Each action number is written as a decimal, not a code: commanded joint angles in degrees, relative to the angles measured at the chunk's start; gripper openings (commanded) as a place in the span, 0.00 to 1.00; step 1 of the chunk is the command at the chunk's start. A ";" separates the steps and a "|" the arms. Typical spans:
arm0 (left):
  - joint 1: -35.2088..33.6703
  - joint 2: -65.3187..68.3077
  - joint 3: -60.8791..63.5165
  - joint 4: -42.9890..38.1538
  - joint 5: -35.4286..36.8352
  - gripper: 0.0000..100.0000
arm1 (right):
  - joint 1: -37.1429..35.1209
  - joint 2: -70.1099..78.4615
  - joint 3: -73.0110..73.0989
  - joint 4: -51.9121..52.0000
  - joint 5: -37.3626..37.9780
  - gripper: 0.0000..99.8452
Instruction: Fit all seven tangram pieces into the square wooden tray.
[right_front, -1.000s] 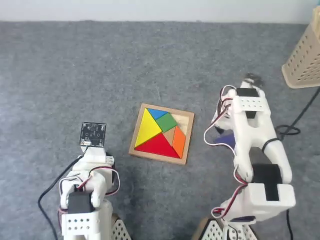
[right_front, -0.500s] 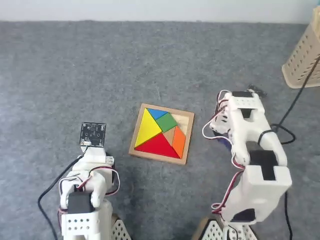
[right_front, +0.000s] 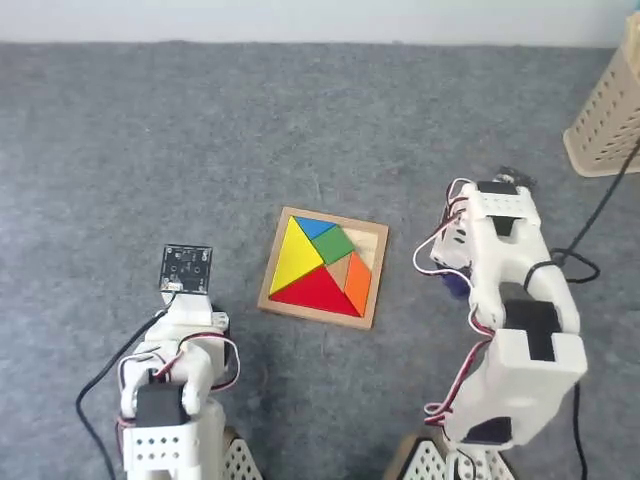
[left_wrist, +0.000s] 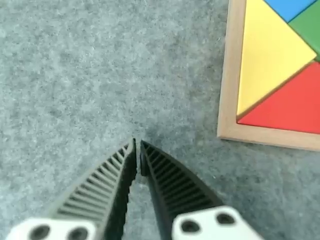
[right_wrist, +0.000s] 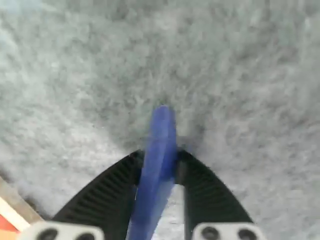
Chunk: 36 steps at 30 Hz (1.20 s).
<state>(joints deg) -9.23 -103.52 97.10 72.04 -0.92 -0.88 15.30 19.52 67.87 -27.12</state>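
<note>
we count six coloured pieces (right_front: 318, 290) seated in the square wooden tray (right_front: 380, 262), bare wood showing beside the orange one (right_front: 358, 285), while our right gripper (right_wrist: 159, 172) pinches a blue-violet piece (right_wrist: 160, 135) edge-on over the carpet (right_front: 200, 130) near the tray, left gripper (left_wrist: 138, 150) closed and empty beside it.

Square wooden tray (right_front: 380, 270), turned slightly, holds six pieces: yellow triangle (right_front: 293, 258) at 9 o'clock, red triangle (right_front: 318, 291) at 6. Its 2 o'clock corner is bare wood. At the tray's 3 o'clock, a violet-blue piece (right_wrist: 157, 150) stands edge-on, pinched in the right claw (right_wrist: 160, 157).
</note>
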 joint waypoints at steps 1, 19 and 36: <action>0.26 -1.05 -0.57 0.35 -0.18 0.02 | -0.22 -0.13 -2.55 -0.75 5.10 0.03; 0.26 -1.05 -0.57 0.35 -0.18 0.02 | -10.59 -0.66 -3.96 -2.77 24.70 0.01; 0.26 -1.05 -0.57 0.35 -0.18 0.02 | -9.80 -1.89 -2.73 -7.08 34.29 0.01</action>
<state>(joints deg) -9.14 -103.52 97.10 72.04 -0.92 -11.69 15.38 15.47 63.47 5.41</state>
